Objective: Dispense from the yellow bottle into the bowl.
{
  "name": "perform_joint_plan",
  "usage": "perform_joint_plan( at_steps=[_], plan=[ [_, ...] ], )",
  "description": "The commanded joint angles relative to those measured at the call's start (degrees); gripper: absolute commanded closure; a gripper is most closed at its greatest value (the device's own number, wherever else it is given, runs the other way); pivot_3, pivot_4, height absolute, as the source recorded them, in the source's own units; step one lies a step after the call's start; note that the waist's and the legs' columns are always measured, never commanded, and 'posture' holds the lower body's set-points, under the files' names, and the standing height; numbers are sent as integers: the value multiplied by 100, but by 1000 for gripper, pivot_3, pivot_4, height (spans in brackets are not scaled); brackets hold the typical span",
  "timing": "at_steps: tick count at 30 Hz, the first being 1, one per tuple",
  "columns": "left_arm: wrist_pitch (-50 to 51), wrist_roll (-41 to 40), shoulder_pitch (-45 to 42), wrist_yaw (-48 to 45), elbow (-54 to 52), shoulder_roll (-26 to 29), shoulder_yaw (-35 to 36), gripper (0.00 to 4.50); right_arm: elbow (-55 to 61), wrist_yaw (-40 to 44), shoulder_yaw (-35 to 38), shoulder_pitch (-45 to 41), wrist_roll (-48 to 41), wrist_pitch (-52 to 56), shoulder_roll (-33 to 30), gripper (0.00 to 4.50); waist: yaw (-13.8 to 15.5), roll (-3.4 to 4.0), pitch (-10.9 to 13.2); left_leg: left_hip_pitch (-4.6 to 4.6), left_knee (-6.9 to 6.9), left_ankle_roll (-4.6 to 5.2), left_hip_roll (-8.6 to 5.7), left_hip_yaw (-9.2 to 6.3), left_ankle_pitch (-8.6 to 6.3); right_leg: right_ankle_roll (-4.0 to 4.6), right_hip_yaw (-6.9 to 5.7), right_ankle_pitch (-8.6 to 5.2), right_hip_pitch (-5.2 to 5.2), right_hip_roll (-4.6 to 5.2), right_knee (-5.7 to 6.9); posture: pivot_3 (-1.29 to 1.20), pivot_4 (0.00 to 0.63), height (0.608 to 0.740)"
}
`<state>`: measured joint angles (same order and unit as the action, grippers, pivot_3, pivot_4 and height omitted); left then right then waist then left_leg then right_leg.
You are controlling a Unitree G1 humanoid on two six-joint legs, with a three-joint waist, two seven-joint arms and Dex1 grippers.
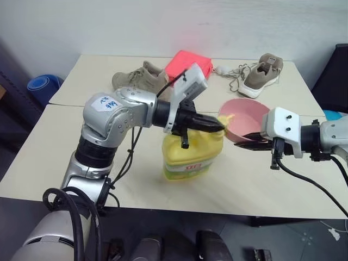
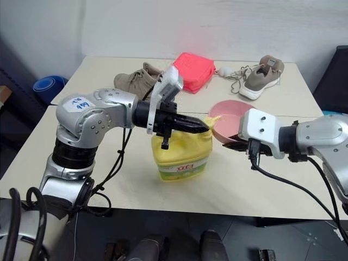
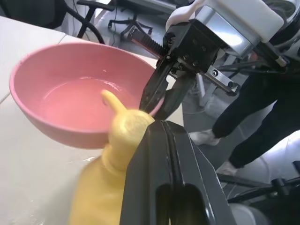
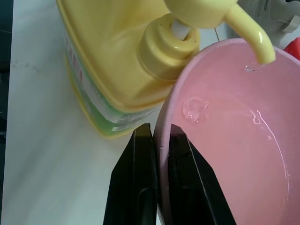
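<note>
We see the jug [image 1: 187,157] standing upright on the table [image 1: 261,179], near its front edge, label facing us. The left gripper [image 1: 220,126] lies across the top of the jug with its two fingers pressed together, resting on the pump [image 3: 129,126]; from the wrist view it seems to sit on the pump head, though the fingers hide the contact itself. The spout reaches over the rim of the bowl [image 1: 244,117], and a drop hangs at its tip [image 4: 262,56].

The right gripper [image 1: 255,137] holds the bowl by its near rim, one finger [image 4: 136,187] outside the wall and one inside, the bowl tilted towards the jug and touching it. A few clear drops and a thin wet streak lie inside the bowl.

Behind, well apart, are two shoes [image 1: 141,79] and a red cloth [image 1: 185,62].
</note>
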<state>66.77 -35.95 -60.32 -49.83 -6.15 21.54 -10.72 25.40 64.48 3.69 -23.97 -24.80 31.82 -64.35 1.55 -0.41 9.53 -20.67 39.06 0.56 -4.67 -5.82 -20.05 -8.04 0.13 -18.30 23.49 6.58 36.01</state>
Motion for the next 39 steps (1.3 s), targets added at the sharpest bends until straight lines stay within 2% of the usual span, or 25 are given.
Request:
perform_joint_plan(
  at_steps=[1,4,9,12,14,18,21,22,27,30,31,35,36,39],
  plan=[
    [-299,-403,-4,-85,66,-129,706,4479,-115,30,519,261,26,-300,-47,4500,2,1,4,-6,1,0,0,-1,0,0,0,0,5,0,0,0,150,740],
    [-747,-704,28,-432,150,-44,1249,4479,-363,97,719,563,135,-497,-108,4500,-14,2,7,-52,11,0,-1,1,1,-1,-7,1,49,-1,22,0,150,740],
    [-1618,-802,553,-1415,203,764,1793,4479,-1311,251,777,1320,574,-1415,29,4500,-60,3,7,-59,-3,-4,-4,9,-1,-1,-5,1,86,-3,51,0,150,740],
    [-2495,-265,1188,-1701,484,1246,1809,4479,-1965,181,726,1438,603,-1789,355,4500,-85,5,8,-57,1,-3,-4,10,-1,-1,0,1,89,-4,54,0,150,740],
    [-3328,145,1840,-1914,574,1482,1791,4479,-2733,182,602,1470,868,-2446,577,4500,-94,8,10,-55,4,-3,-8,13,-1,-1,3,1,90,-2,52,0,150,740],
    [-5047,851,3028,-1890,1086,1593,2043,4479,-4267,14,468,1396,1290,-3729,1064,4500,-113,11,11,-52,1,-4,-7,13,-1,0,4,0,88,-2,48,0,150,740],
    [-5785,1152,3654,-1847,1559,1692,2184,4479,-4973,-55,501,1336,1359,-4286,1295,4500,-122,17,14,-58,2,-3,-9,13,-1,1,3,0,94,-1,41,0,150,740],
    [-5938,1206,3843,-1799,1694,1710,2239,4307,-5092,-20,558,1347,1279,-4367,1369,4500,-131,20,16,-57,1,-3,-10,13,-1,1,4,0,94,0,41,0,150,740],
    [-6401,1281,4562,-1705,1820,1742,2397,2981,-4880,134,995,1635,692,-4735,1514,2918,-145,22,15,-55,3,-3,-8,11,-1,1,4,0,92,2,42,0,150,740],
    [-6952,1410,5001,-1753,1878,1798,2472,2063,-3879,278,1387,2133,31,-4626,1632,1898,-154,26,14,-55,0,-3,-6,11,-1,1,5,0,91,1,43,0,150,740],
    [-7204,1403,5089,-1767,1924,1767,2538,1627,-3559,319,1460,2326,-74,-4629,1637,1425,-153,27,13,-54,-2,-6,-3,11,-3,1,6,0,91,1,41,0,150,740],
    [-7717,1312,5472,-1661,1750,1651,2690,464,-2376,230,1630,3053,-355,-4535,1791,105,-132,27,13,-51,2,-6,0,10,-5,1,5,0,84,2,37,0,150,740],
    [-7759,1299,5672,-1668,1647,1632,2687,164,-2055,270,1610,3278,-415,-4538,1854,0,-130,28,12,-51,2,-5,-1,10,-5,1,6,0,83,1,36,0,150,740],
    [-7802,1503,6369,-1475,1266,1626,2614,164,-1373,337,1434,3888,-409,-4599,2018,0,-128,30,11,-46,-1,-1,1,10,-9,1,10,0,79,6,46,0,150,740]
  ],
)
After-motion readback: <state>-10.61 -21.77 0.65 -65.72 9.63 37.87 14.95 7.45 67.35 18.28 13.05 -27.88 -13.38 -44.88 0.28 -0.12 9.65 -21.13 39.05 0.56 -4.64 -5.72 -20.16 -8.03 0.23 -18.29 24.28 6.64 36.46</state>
